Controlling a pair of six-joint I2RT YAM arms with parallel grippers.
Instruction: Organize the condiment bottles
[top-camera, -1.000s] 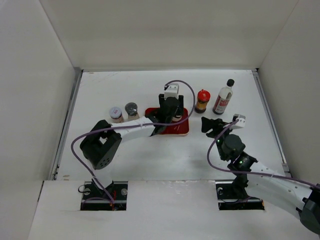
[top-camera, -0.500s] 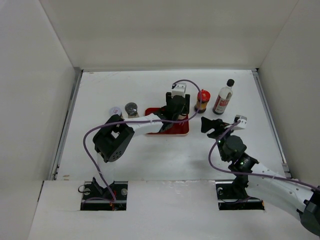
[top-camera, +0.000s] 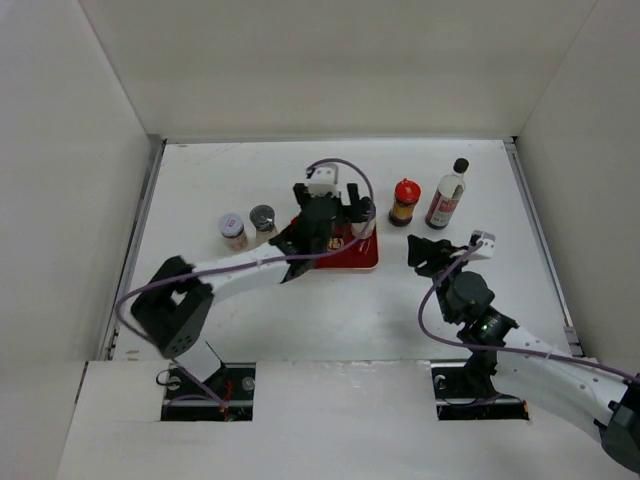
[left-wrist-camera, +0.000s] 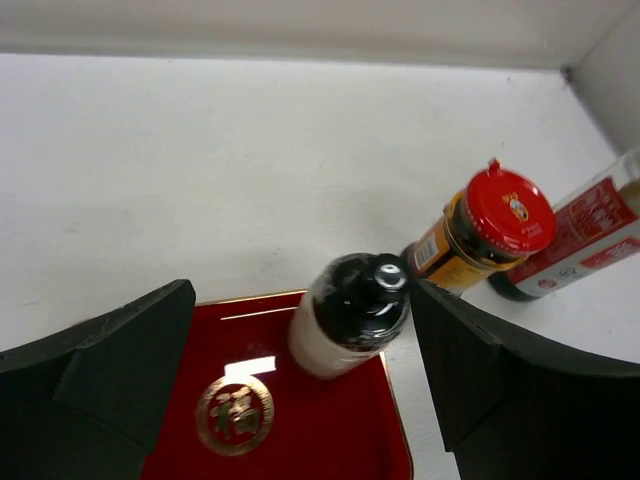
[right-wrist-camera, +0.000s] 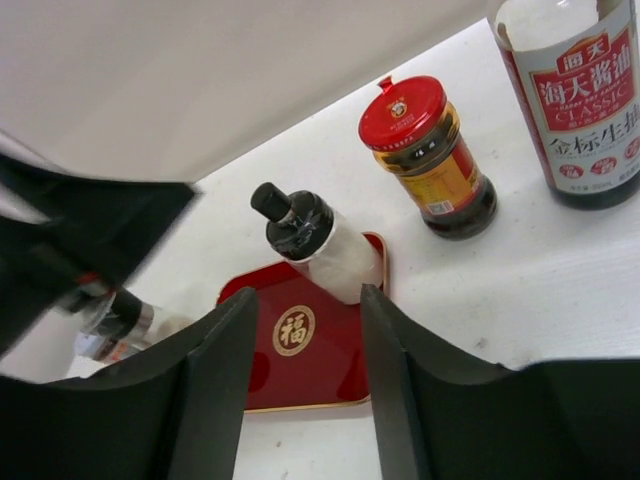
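The white black-capped bottle (top-camera: 362, 228) (left-wrist-camera: 350, 320) (right-wrist-camera: 330, 245) stands upright in the far right corner of the red tray (top-camera: 350, 258) (left-wrist-camera: 300, 430). My left gripper (top-camera: 335, 212) (left-wrist-camera: 300, 330) hangs open above the tray. The bottle is outside its fingers, close to the right one, and is not gripped. The red-capped brown bottle (top-camera: 404, 202) (right-wrist-camera: 428, 155) and the tall clear red-labelled bottle (top-camera: 447, 195) (right-wrist-camera: 580, 95) stand right of the tray. Two shaker jars (top-camera: 232, 230) (top-camera: 263, 220) stand to its left. My right gripper (top-camera: 425, 250) (right-wrist-camera: 305, 330) hovers near the tray's right side, a narrow gap between its fingers, nothing in it.
White walls close the table at the back and both sides. The left arm's purple cable (top-camera: 345, 165) loops over the tray area. The tray's gold emblem (right-wrist-camera: 293, 331) lies on its bare red floor.
My left gripper opened, let go of the white bottle on the tray, and shifted a little left. My right gripper's fingers drew closer together; that arm barely moved.
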